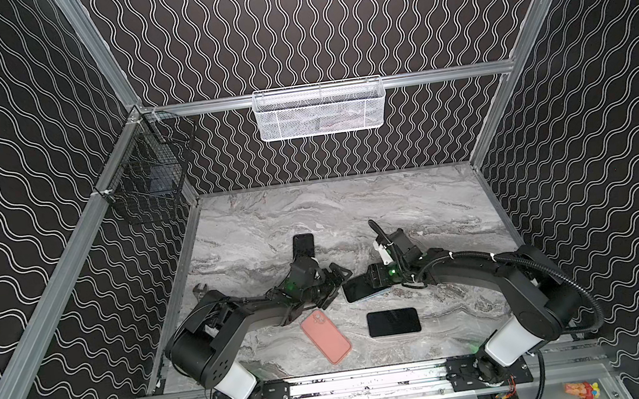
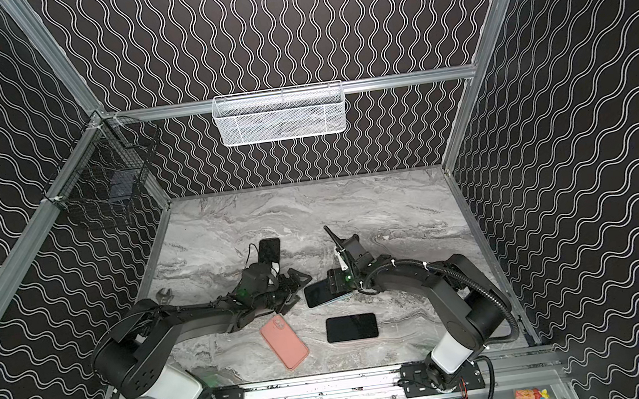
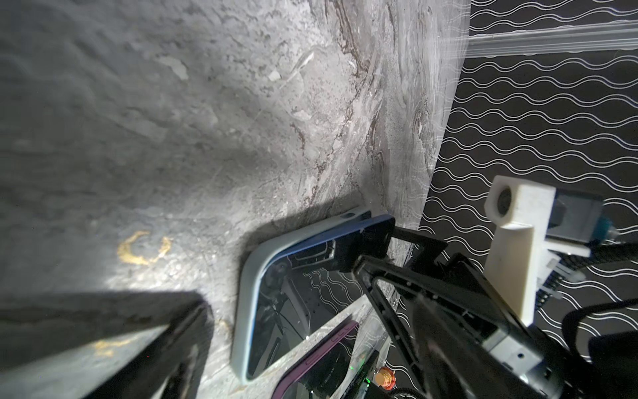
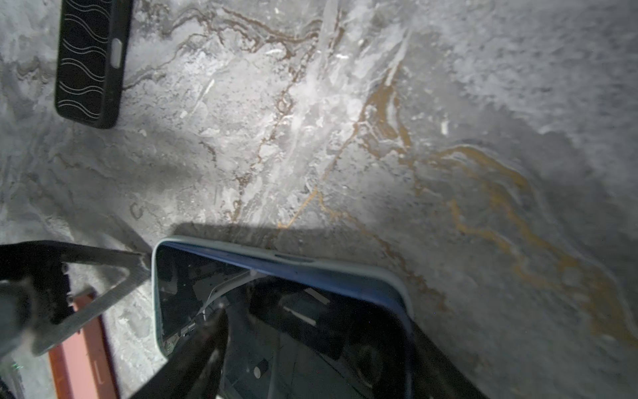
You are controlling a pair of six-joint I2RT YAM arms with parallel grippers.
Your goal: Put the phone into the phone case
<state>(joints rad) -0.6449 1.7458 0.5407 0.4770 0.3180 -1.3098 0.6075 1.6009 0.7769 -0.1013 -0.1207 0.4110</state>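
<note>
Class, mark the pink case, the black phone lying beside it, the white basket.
pink case (image 1: 326,336): in a top view, mid-back.
black phone (image 1: 393,322): in a top view, screen centre.
white basket (image 1: 320,118): in a top view, front wall.

The left arm reaches low from the near left toward the middle, and the left gripper points right with its jaws spread wide. The right arm bends in from the near right, and the right gripper points left, close to the other. Whether its jaws press or hang slack cannot be told.
</note>
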